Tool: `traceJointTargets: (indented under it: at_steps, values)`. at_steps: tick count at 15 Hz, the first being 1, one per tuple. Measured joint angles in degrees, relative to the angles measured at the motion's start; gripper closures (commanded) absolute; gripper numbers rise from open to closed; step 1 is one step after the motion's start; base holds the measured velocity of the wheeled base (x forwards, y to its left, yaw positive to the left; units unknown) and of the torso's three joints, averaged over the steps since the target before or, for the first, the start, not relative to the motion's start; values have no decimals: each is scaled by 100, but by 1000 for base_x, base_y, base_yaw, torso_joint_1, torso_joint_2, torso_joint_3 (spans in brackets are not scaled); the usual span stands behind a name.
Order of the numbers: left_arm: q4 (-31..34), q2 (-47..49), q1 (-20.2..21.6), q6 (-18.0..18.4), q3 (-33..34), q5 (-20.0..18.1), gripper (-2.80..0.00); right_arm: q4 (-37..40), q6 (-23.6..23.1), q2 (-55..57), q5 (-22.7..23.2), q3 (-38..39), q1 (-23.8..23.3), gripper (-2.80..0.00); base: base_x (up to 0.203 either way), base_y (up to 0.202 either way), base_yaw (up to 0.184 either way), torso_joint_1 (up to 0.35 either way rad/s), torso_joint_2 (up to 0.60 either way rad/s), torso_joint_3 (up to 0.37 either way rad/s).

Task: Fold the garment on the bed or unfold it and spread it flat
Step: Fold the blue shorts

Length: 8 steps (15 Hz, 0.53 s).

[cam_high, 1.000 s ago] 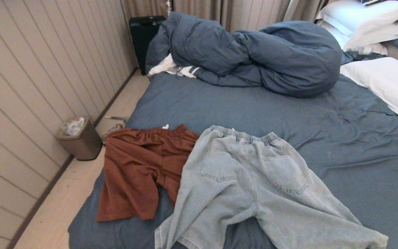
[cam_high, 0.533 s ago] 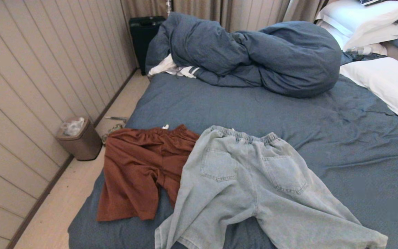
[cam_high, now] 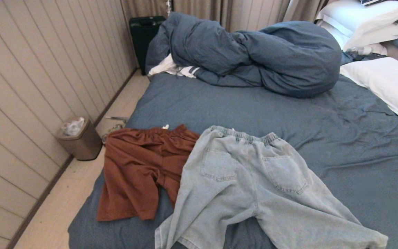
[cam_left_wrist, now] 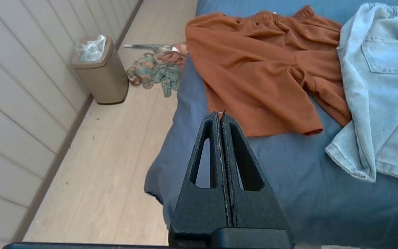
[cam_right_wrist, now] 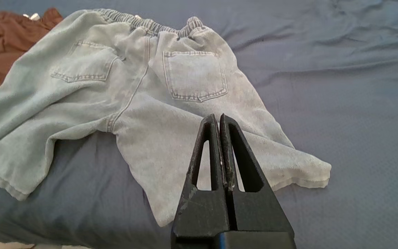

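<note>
change: we see none, garments lie as a second ago | left claw (cam_left_wrist: 220,116) closed, empty; right claw (cam_right_wrist: 219,119) closed, empty | denim shorts (cam_high: 250,183) on bed (cam_high: 237,103) untouched; folding unstarted

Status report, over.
Left gripper and right gripper shut, empty. Denim shorts overlap rust shorts on bed. No obstructions.

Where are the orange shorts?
In the head view, the orange shorts lie near the bed's left edge, their right side tucked under the jeans.
</note>
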Motion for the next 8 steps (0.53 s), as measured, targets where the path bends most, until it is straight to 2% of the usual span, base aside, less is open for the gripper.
traceJointTargets:
  at_steps: [2,8]
  values:
    - [19,0,0,-110,20,8,0,-3,-5,0,-2,13,0,0,0,0,0,0,0,0]
    - [24,-5,-5,-125,27,2,0,-3,-30,0,13,18,0,0,0,0,0,0,0,0]
